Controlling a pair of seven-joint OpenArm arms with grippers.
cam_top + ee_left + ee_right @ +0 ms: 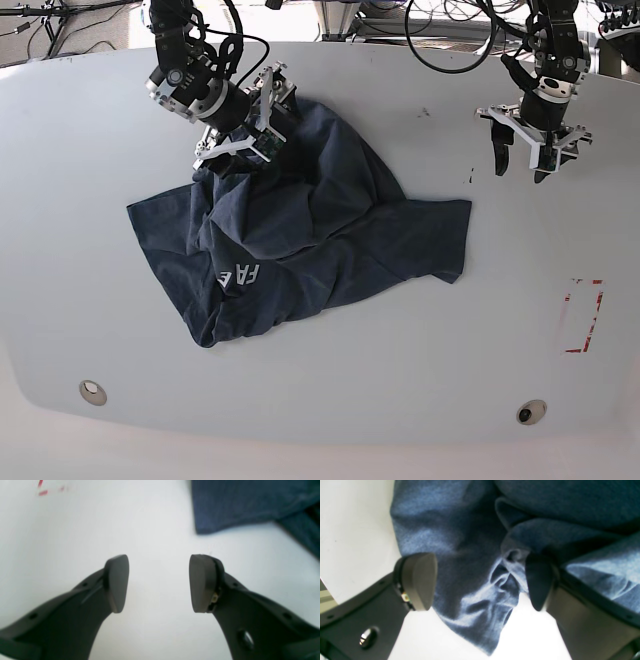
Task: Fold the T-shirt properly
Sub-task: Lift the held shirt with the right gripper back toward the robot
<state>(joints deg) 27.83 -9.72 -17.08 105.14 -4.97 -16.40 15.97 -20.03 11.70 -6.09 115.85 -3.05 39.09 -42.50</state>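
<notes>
Crumpled navy T-shirt (300,240) — right gripper (480,582) gaping over bunched folds, holding nothing. Left gripper (158,583) open, empty, well clear. Risk: pinching several layers — dragging everything.

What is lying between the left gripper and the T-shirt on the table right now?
Nothing: in the base view only bare white table separates the left gripper from the T-shirt. The left wrist view shows the same bare surface before its open jaws.

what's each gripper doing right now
left gripper: open, empty, over bare table.
right gripper: open, straddling a bunched fold of the T-shirt.
</notes>
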